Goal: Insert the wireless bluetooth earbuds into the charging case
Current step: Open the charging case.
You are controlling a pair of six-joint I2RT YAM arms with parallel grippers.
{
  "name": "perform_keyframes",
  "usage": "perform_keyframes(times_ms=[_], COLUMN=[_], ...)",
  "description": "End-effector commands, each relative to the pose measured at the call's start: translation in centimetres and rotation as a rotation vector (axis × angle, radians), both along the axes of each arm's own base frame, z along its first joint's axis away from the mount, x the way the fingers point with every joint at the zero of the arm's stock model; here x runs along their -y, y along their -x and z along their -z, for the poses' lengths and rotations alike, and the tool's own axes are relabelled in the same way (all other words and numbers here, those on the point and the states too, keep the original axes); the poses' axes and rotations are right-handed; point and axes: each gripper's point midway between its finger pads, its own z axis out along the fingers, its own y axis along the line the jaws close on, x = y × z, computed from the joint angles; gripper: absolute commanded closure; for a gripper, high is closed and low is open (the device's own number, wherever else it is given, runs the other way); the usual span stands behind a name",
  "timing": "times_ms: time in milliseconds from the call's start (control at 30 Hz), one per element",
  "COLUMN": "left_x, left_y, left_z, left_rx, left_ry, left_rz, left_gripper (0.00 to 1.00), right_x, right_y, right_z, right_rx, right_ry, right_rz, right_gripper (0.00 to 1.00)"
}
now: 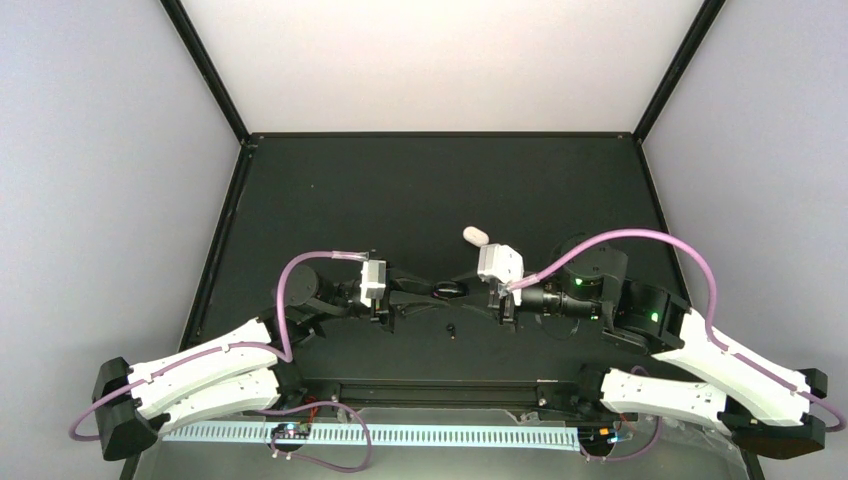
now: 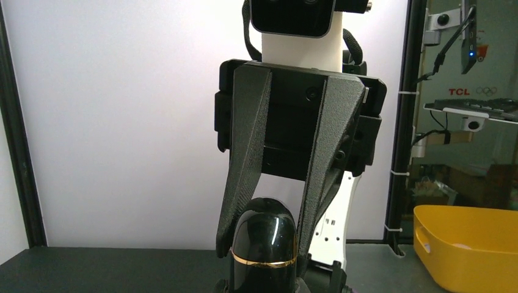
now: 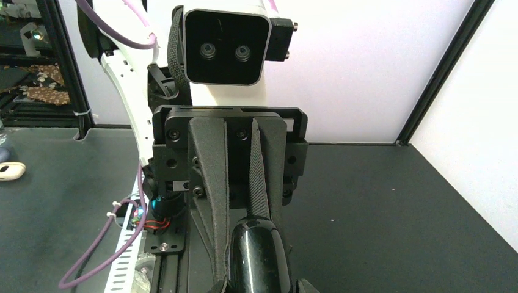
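Note:
A glossy black capsule with a gold band [image 1: 449, 290] [image 2: 264, 244] [image 3: 256, 256] hangs above the middle of the table between both grippers. My left gripper [image 1: 425, 290] [image 3: 240, 210] is shut on one end of it. My right gripper [image 1: 472, 292] [image 2: 266, 241] flanks the other end closely, and a thin gap shows beside one finger. The white oval object lies on the mat behind them, apart from both. A tiny black earbud [image 1: 451, 330] lies on the mat in front of them.
The black mat [image 1: 420, 190] is fenced by black frame posts and pale walls. A white slotted cable rail [image 1: 400, 436] runs along the near edge between the arm bases. A yellow bin [image 2: 470, 244] stands outside the cell.

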Motion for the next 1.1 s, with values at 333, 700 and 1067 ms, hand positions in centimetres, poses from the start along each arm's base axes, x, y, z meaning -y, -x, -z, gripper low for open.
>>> perform_keyframes(times_ms=[333,700,1067], left_x=[-0.53,-0.57,-0.02], left_y=[0.48,0.47,0.51], left_z=[-1.79,-2.23,-2.02], left_rx=[0.015,0.002,0.007], left_ry=[0.066,0.080,0.062], left_rz=[0.010,0.015,0.033], left_gripper=[0.78,0.61,0.71], right_x=[0.90,1.15,0.72], right_y=[-0.24,-0.51,0.01], right_z=[-0.39,0.19,0.11], right_rx=[0.001,0.062,0.065], right_ry=[-0.001,0.029,0.022], right_rz=[0.038,0.045,0.005], right_gripper=[0.99,0.99,0.99])
